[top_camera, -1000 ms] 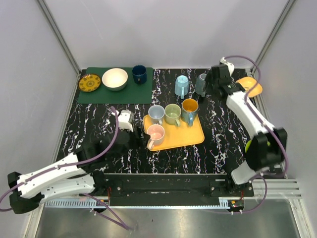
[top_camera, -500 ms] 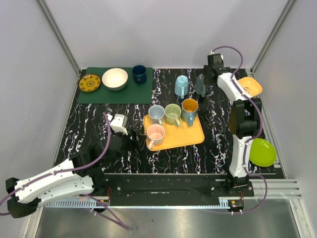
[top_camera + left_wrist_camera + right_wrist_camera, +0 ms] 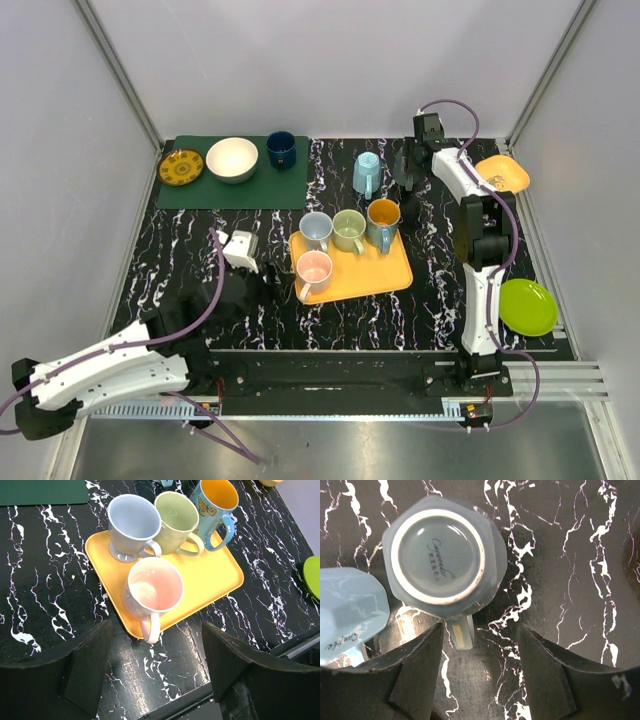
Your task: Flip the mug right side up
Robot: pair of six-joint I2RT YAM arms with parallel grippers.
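Grey mug (image 3: 440,562) sits base-up on the table, just ahead of and below the R gripper (image 3: 482,635). Its long axis is vertical, rim down. The handle (image 3: 460,632) points back toward the gap btw the fingers, offset toward the finger on the pale-blue mug's side. R jaws stand wide and hold nothing. Height over the handle is hard to judge from this angle, prob. not touching.

Pale-blue mug (image 3: 347,605), also base-up, stands just beside the grey one, outside that same finger, so there's little room on that side.

L gripper (image 3: 156,630) is well apart, jaws wide and empty, left of and facing the pink mug (image 3: 152,587) on the tray (image 3: 220,580). R arm is far nearer, so the grab & flip looks like its job.
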